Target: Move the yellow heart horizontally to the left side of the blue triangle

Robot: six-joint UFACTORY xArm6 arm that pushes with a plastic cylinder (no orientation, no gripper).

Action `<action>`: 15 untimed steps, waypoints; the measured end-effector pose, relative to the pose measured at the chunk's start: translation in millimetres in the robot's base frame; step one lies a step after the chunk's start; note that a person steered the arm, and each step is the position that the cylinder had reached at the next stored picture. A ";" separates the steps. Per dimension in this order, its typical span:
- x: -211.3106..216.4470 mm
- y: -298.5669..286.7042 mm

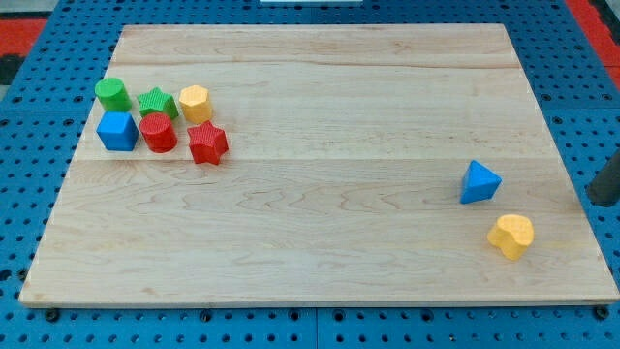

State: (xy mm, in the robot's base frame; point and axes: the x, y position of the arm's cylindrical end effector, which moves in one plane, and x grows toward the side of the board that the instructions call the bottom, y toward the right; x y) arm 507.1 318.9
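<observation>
The yellow heart (511,236) lies near the board's lower right corner. The blue triangle (480,182) sits just above it and slightly to the left, apart from it. My rod enters at the view's right edge, and my tip (597,202) is at the board's right edge, right of the blue triangle and above right of the yellow heart, touching neither.
A cluster at the upper left holds a green cylinder (112,94), a green star (156,103), a yellow hexagon (195,103), a blue cube (117,131), a red cylinder (158,133) and a red star (206,143). The wooden board (310,213) rests on a blue pegboard.
</observation>
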 end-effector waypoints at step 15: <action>22.5 -354.4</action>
State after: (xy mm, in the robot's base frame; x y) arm 529.7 -35.5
